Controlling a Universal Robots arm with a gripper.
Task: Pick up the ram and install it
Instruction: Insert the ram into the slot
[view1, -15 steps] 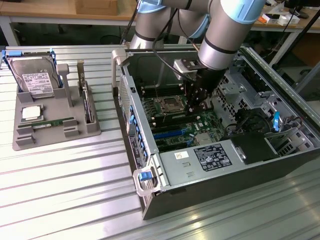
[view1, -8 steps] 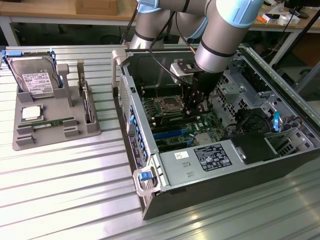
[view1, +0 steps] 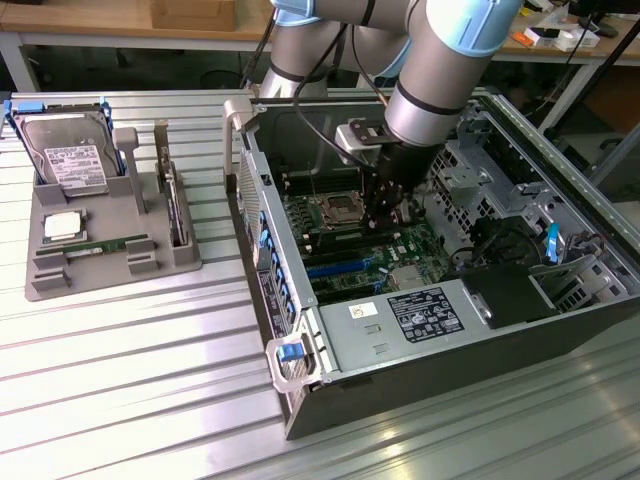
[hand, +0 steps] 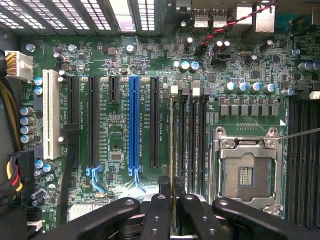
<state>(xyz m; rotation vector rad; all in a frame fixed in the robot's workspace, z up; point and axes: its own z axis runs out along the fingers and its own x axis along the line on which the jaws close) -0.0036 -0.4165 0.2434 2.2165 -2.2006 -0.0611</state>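
One arm is seen in the exterior view reaching down into the open computer case (view1: 300, 330), with the gripper (view1: 385, 215) lowered over the green motherboard (view1: 365, 250) just beside the empty processor socket (view1: 334, 210). On the grey tray (view1: 60, 285) at the exterior view's left, a hard drive (view1: 72, 165) with a white label, a square silver chip (view1: 62, 226) and a spare green stick (view1: 100, 246) are sitting in their holders. In the wrist view the jaws are clamped on the ram (hand: 173, 150), which is held edge-on between the black fingers (hand: 161, 212) and stands in line with the first of the black memory slots (hand: 192, 145), next to the processor socket (hand: 245, 172); whether it is fully seated cannot be told. For this step to be done well, the stick should be kept square to the slot along its whole length, its notch matched to the slot's key, and pressure applied straight down and evenly rather than at one end. Small white printing is visible beside the slots and on the labels, but none of it can be read.
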